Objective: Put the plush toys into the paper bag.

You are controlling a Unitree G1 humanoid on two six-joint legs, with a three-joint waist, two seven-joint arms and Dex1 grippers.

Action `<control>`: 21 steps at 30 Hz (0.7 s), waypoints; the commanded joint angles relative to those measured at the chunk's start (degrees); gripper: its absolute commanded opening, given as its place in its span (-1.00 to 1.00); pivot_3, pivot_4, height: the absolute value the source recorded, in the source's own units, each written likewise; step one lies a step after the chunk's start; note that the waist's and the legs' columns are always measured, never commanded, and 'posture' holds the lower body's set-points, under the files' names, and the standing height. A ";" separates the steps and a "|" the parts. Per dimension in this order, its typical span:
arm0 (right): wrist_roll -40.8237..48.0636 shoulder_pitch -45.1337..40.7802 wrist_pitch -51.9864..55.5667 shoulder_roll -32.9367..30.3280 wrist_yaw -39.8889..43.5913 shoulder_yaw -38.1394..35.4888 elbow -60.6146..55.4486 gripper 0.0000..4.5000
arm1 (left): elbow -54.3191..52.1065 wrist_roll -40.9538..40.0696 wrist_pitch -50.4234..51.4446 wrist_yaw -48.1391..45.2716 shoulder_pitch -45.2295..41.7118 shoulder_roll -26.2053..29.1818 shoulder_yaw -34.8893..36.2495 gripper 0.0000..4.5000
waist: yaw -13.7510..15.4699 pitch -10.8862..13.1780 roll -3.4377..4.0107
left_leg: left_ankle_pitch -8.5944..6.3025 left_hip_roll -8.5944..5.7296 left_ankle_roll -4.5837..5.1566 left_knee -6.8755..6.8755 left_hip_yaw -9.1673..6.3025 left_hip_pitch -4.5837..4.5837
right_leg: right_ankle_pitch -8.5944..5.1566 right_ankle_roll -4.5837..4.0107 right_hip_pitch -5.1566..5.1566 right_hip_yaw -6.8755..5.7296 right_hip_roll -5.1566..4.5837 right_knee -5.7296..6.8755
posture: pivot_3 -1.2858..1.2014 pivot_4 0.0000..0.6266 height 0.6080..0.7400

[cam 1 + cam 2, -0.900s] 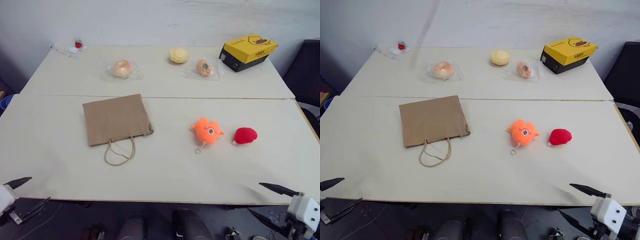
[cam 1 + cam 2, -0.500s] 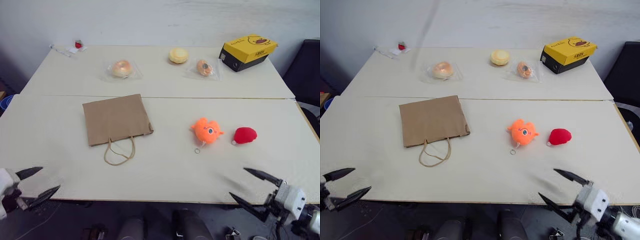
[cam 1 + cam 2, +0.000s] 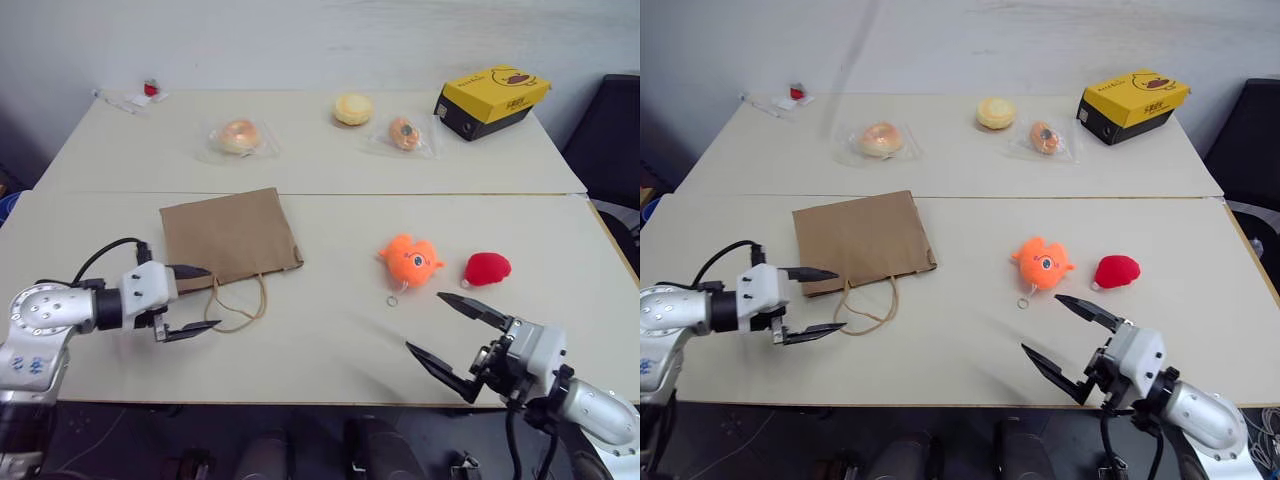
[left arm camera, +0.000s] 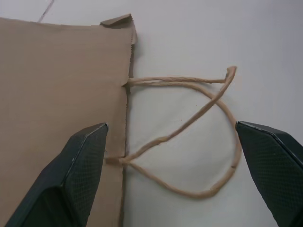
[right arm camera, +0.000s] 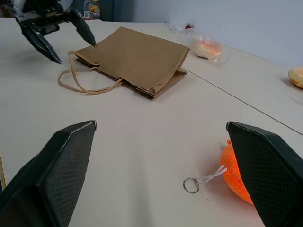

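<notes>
Two plush toys lay side by side on the right half of the counter (image 3: 330, 370): the orange toy (image 3: 411, 260) with its small ring (image 3: 394, 301) on the near side, and the red toy (image 3: 488, 269) just beside it, further right. The paper bag (image 3: 229, 237) lay flat, well apart to the left, its string handles (image 3: 238, 305) trailing toward the near edge. The left gripper (image 3: 189, 301) hovered over those handles with its fingers spread wide and empty; the right gripper (image 3: 452, 335) hung near the front edge, short of the orange toy, fingers likewise wide and holding nothing. The step in hand looked like the opening approach, so a good course would be to lift the bag's mouth by a handle or its top edge with the left fingers while the right closed on the orange toy's body rather than its ring. Open counter separated bag and toys, giving free passage; the wrapped pastries (image 3: 239, 135) and yellow box (image 3: 491, 100) sat far back, out of the way.
</notes>
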 commanded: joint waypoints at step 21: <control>6.93 -6.84 14.02 -1.27 -4.02 4.11 -7.67 0.28 | -8.24 -23.50 25.65 -3.93 -19.81 -9.94 -2.48 -1.00 | -0.21 0.02 -0.03 | 0.12 0.02 -0.21 0.49 -0.10 -0.16 | 0.00 0.04 0.01 -0.02 0.04 0.25 | 0.03 -0.52 1.00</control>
